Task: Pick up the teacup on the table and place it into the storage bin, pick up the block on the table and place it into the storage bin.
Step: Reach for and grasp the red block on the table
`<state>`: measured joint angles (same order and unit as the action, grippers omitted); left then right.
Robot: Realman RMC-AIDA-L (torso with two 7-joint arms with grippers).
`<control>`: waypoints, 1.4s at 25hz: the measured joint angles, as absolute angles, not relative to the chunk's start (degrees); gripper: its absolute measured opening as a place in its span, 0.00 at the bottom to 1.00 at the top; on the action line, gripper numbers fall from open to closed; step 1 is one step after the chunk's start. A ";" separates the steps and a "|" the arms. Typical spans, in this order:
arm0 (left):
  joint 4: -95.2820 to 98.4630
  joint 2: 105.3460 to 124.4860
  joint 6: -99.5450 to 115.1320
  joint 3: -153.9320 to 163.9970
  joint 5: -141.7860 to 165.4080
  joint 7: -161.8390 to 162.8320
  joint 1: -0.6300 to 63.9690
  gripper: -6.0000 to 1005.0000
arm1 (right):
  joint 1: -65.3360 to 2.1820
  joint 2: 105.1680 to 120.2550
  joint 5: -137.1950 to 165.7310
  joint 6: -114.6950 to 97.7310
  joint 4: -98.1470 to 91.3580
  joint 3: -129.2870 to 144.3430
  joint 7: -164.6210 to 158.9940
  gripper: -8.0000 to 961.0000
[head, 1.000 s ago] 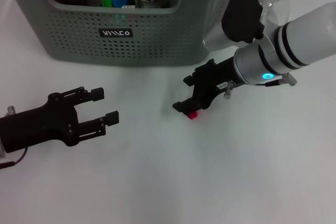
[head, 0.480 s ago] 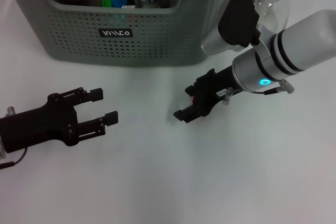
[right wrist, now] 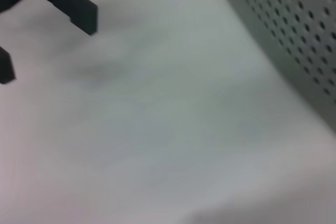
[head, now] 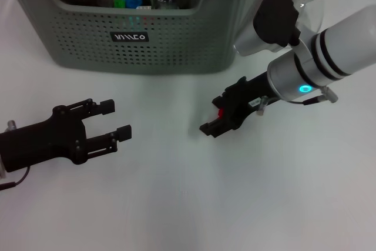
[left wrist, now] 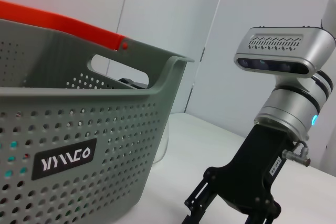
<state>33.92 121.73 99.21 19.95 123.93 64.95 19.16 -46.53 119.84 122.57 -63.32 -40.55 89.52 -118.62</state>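
While the right gripper [head: 218, 119] hangs over the white table [head: 176, 204], jaws open over a small red block [head: 221, 113], the storage bin [head: 147, 39] stands behind. Left gripper [head: 114, 119]: parked, jaws spread, well apart from the bin.

The right gripper [head: 218, 117] covers all but a red sliver of the block [head: 220, 112], the storage bin [head: 176, 39] runs off the head view's top edge, and its contents include a dark teapot and a glass pot.
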 joint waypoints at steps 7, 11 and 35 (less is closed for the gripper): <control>33.86 121.73 99.23 19.98 123.92 64.95 19.20 0.74 | -43.59 120.21 127.01 -63.93 -47.19 88.49 -121.01 0.81; 33.83 121.73 99.23 19.97 123.92 64.95 19.20 0.74 | -43.08 120.12 127.08 -64.75 -48.22 88.67 -122.63 0.81; 33.13 121.72 97.72 20.39 124.00 64.95 19.78 0.74 | -46.00 120.41 133.29 -70.30 -48.42 87.42 -136.51 0.81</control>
<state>33.13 121.72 97.72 20.39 124.00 64.95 19.78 -46.00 120.41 133.29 -70.30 -48.42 87.42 -136.51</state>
